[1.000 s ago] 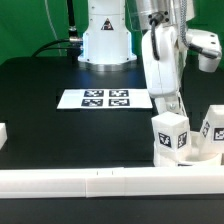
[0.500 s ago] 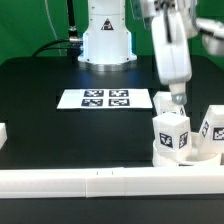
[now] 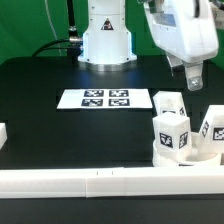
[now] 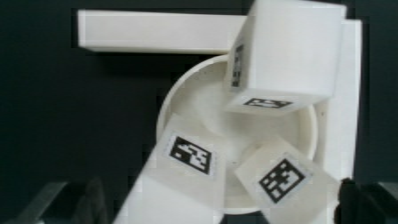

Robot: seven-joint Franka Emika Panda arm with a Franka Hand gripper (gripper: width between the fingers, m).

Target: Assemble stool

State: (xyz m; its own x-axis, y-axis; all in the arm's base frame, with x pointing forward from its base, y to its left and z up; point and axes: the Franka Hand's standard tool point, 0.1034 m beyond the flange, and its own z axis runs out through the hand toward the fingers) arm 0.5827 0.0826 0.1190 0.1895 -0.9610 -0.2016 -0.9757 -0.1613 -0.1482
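Note:
The white stool seat [image 3: 186,156] lies at the exterior view's right, against the front rail. Three tagged block legs stand upright on it: one in front [image 3: 171,133], one at the right edge [image 3: 212,127], one behind [image 3: 168,101]. My gripper [image 3: 191,78] hangs open above and to the right of the rear leg, touching nothing. In the wrist view the seat [image 4: 210,120] fills the middle, a tall leg [image 4: 288,55] rises toward the camera, and a smaller tagged leg [image 4: 278,176] sits near my dark fingertips [image 4: 75,205]. Nothing is gripped.
The marker board [image 3: 105,98] lies flat at mid-table. A long white rail [image 3: 100,182] runs along the front edge, and a small white block [image 3: 3,133] sits at the exterior view's left. The arm's white base [image 3: 105,40] stands behind. Another rail piece [image 4: 157,30] lies beyond the seat.
My gripper opened, let go of the rear leg, and rose up and toward the exterior view's right. The leg stays standing on the seat.

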